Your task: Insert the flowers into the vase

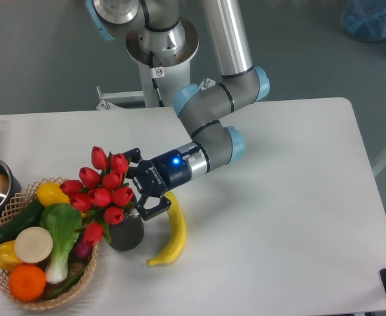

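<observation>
Nearest the camera, a wicker basket (22, 289) of fruit and vegetables sits well to the side of the fingers, beyond the flower heads. A banana (170, 234) lies on the table (292, 197) just below the fingers. The vase (127, 234) stands directly under the fingertips, and the stems appear to go down into its mouth, though the blooms hide the rim. The flowers (104, 191) spread out just past the fingertips, leaning away from the wrist. The gripper (139, 192) has its fingers open wide, having let go of the bunch at the stems, below the heads. The bunch looks light, soft and easily crushed; the stems are the firmer place to hold, and the narrow vase looks easy to tip.
</observation>
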You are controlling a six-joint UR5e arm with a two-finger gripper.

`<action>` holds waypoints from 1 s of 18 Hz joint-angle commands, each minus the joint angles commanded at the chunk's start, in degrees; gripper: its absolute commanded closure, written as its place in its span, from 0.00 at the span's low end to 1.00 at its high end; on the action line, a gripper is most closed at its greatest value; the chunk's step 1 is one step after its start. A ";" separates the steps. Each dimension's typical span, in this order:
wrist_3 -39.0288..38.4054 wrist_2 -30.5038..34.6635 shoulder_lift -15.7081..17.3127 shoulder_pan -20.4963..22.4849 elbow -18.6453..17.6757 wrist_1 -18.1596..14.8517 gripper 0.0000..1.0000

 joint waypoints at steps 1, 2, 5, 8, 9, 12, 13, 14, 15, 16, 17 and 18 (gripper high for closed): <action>0.00 0.52 0.09 0.17 0.18 0.00 0.00; 0.00 1.83 0.26 0.61 0.44 0.00 0.00; -0.26 8.06 1.84 2.72 1.76 0.00 0.00; -0.62 13.87 3.69 6.15 2.02 0.00 0.00; -0.62 15.02 3.78 6.33 2.11 0.09 0.00; -0.70 16.52 5.27 6.59 2.38 0.00 0.00; -0.62 16.96 5.71 7.46 2.38 0.09 0.00; -0.62 19.14 5.89 8.43 2.98 0.09 0.00; -0.62 21.60 5.98 8.70 3.69 0.09 0.00; -0.70 23.80 6.15 8.96 3.87 0.09 0.00; -0.79 25.82 6.59 10.01 4.13 -0.09 0.00; -0.70 28.02 7.11 12.54 4.05 -0.09 0.00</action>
